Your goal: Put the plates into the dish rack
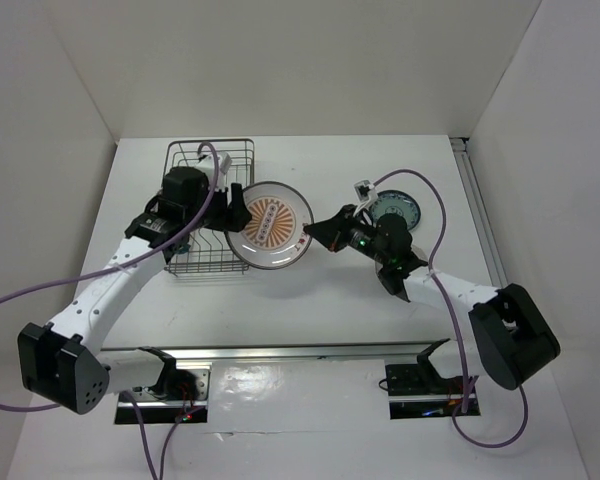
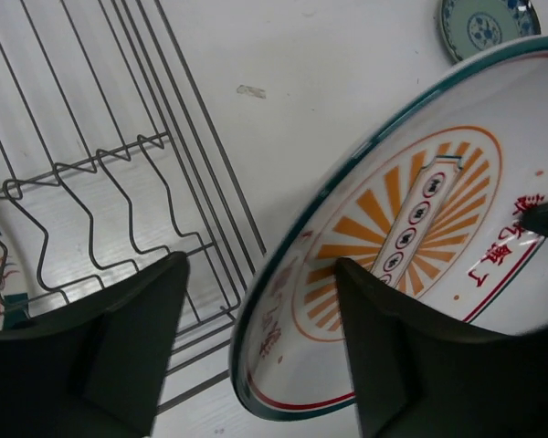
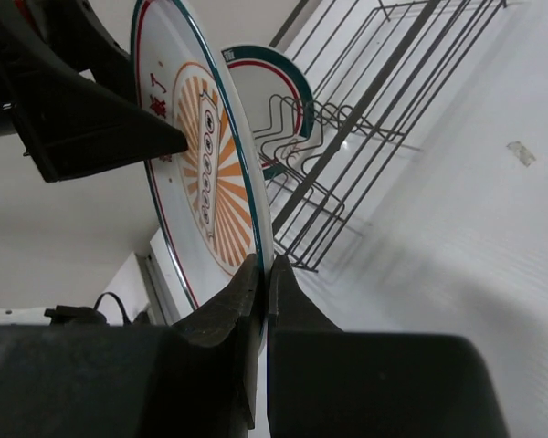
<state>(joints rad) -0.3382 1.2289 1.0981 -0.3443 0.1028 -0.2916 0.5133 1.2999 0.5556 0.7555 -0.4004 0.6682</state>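
Though it is not yet in the dish rack [image 1: 208, 160], the sunburst plate [image 1: 270, 225] hangs tilted just off the rack's right side in the top view. The right gripper [image 1: 307, 231] pinches its right rim and the left gripper [image 1: 236, 212] sits at its left rim. A teal-blue plate [image 1: 398, 208] lies flat on the table [image 1: 310, 310] beside the right arm. From the left wrist, that gripper's jaws stand wide apart with the sunburst plate's [image 2: 420, 228] lower rim in the gap and rack wires [image 2: 119, 155] to the left. From the right wrist, the fingers [image 3: 242, 292] are clamped tight on the plate's edge. Behind it, a teal-and-red-rimmed plate [image 3: 288, 91] stands among the rack's prongs.
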